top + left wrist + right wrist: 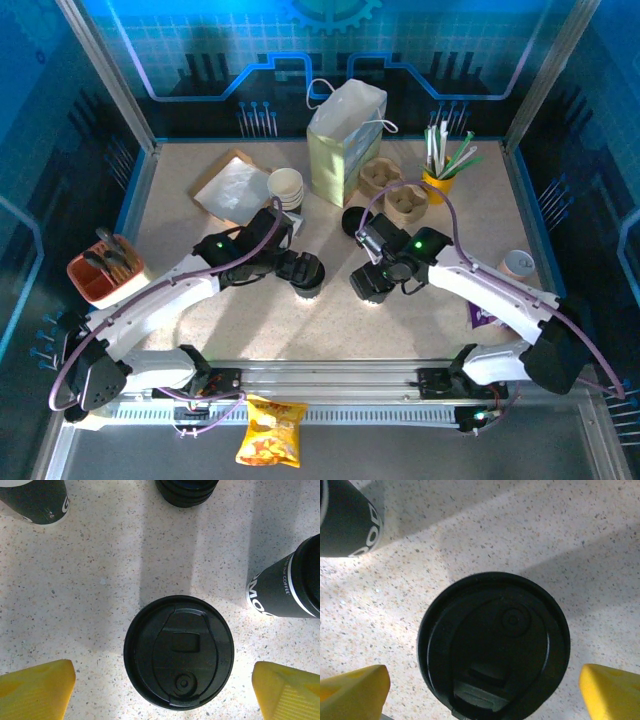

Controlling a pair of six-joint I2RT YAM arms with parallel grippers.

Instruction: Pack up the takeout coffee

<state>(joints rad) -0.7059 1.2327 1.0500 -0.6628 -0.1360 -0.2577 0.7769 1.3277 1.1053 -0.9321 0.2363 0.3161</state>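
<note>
Left pincer (161, 687), spread, with the coffee (178, 652) upright on the table (100, 570) between its yellow fingertips (35, 689), touching neither, and a dark printed cup (280, 587) to its right; right pincer (482, 690), likewise spread, with a second lidded cup (493, 645) between its tips.

The top external camera is looking down from above and behind the arm bases (195, 372), taking in the whole table (330, 330). The left wrist camera is pointing down, close over the takeout coffee (178, 651); the right wrist camera is doing likewise over a black-lidded cup (493, 645). Both spots are lying mid-frame in the overhead view.
</note>
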